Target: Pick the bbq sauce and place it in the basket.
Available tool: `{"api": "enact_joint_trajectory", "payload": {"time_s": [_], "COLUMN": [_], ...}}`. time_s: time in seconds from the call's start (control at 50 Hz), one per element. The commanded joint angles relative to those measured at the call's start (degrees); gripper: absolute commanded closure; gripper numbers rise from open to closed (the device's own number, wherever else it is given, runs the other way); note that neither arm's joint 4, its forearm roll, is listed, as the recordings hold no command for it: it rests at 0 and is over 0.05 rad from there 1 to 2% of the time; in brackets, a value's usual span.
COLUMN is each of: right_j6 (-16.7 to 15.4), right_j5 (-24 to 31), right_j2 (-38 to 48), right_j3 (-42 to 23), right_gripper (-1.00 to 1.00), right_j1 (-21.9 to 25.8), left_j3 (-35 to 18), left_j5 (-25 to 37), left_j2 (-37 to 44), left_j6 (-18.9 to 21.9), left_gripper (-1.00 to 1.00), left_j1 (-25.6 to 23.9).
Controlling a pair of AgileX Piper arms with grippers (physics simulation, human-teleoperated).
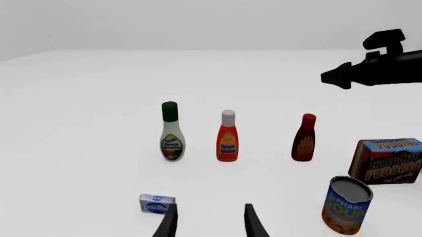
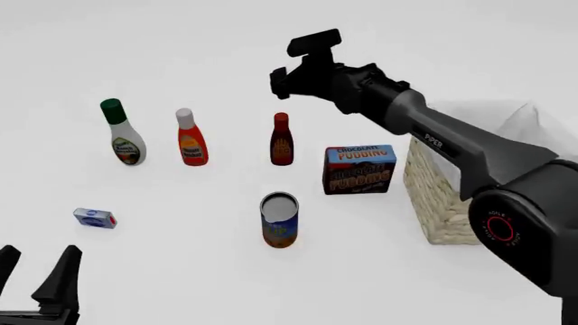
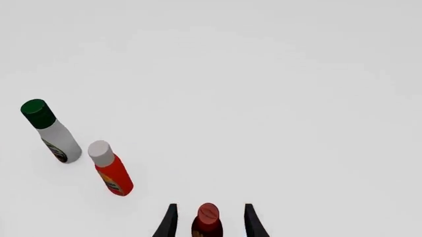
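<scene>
Right gripper (image 3: 207, 222): my fingers parted, one to each side of the red cap below, so that a straight descent would put the neck between them; nothing grasped yet. How high I hang above the cap is hard to judge from the wrist view, though the front view suggests well above.

Bbq sauce (image 2: 281, 139): upright on the table, third in a row of bottles, apart from its neighbours (room enough for my fingers to come down without brushing them).

Ketchup bottle (image 2: 191, 138): orange-red, grey-white cap, next in the row. Not mine to take.

Ranch bottle (image 2: 121, 133): white, green cap, far end of the row.

Pudding box (image 2: 359, 168): just beside the sauce on the basket's side; it stands in the low path, so I judge a lift before carrying across.

Soup can (image 2: 279, 220): nearer to me than the sauce, clear of the approach.

Small blue-and-white box (image 2: 94, 218): off toward my left arm.

Basket (image 2: 434, 196): at my right, wicker wall and white lining showing, partly hidden by my own arm.

Left gripper (image 1: 209, 224): fingers spread, holding nothing, parked low and well away, keeping out of the reach
</scene>
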Motion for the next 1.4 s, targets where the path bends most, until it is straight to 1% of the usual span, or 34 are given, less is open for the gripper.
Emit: {"api": "enact_joint_trajectory", "payload": {"time_s": [0.02, 0.08, 0.24, 0.58, 0.86, 1.4], "right_j6": [0.37, 0.67, 1.11, 1.47, 1.88, 1.92], "right_j5": [1.47, 1.93, 1.92, 3.92, 4.28, 5.97], "right_j2": [5.88, 7.73, 9.98, 16.16, 19.57, 22.96], "right_j3": [-5.33, -6.75, -7.42, -12.98, -14.42, -15.87], "right_gripper": [-1.00, -1.00, -1.00, -1.00, -1.00, -1.00], "right_j1": [0.40, 0.32, 0.45, -0.19, -0.18, -0.03], "left_j3": [0.00, 0.00, 0.00, 0.00, 0.00, 0.00], "left_j5": [0.00, 0.00, 0.00, 0.00, 0.00, 0.00], "left_j2": [0.00, 0.00, 0.00, 0.00, 0.00, 0.00], "left_j6": [0.00, 0.00, 0.00, 0.00, 0.00, 0.00], "left_gripper": [-1.00, -1.00, -1.00, -1.00, -1.00, -1.00], "left_j1": [0.00, 0.00, 0.00, 0.00, 0.00, 0.00]}}
